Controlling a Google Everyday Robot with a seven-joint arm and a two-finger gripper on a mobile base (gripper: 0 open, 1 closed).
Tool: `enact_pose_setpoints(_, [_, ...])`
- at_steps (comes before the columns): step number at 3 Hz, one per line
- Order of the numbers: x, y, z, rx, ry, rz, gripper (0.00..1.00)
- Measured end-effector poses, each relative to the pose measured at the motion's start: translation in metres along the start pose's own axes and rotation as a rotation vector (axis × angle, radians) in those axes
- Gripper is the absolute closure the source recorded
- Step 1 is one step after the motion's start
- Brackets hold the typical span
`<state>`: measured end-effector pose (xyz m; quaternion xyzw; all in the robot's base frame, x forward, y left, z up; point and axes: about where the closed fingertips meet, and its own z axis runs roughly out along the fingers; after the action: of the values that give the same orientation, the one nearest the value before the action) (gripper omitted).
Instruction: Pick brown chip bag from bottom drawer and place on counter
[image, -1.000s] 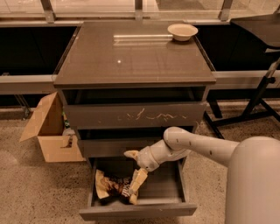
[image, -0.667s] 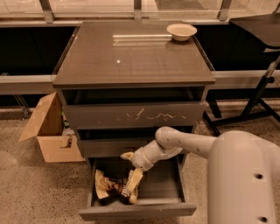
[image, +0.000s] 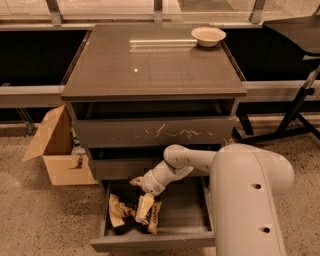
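Warm overhead indoor light, moderate level. The counter (image: 150, 75) is glossy: a long white glare streak runs just left of the bowl (image: 208, 35), plus a small point highlight left of centre. Recesses either side of the cabinet go near black. The gaps above the two upper drawers are in deep shadow. The bottom drawer (image: 150, 243) interior is dim. The gripper (image: 144, 206) sits inside it over the brown chip bag (image: 118, 210), pale against the dark drawer floor; the bag's dark middle merges into shadow. The arm shell (image: 250, 200) is the brightest surface, lit evenly. The speckled floor (image: 40, 220) is evenly lit, with soft shadow beside the cardboard box (image: 60, 162).
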<state>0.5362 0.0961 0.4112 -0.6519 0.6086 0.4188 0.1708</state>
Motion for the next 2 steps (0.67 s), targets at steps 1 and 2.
enact_pose_setpoints(1, [0.0,-0.001,0.01,-0.006,0.04,-0.012,0.0])
enact_pose_setpoints(2, [0.021,-0.018,0.038,-0.033,0.134,0.007,0.0])
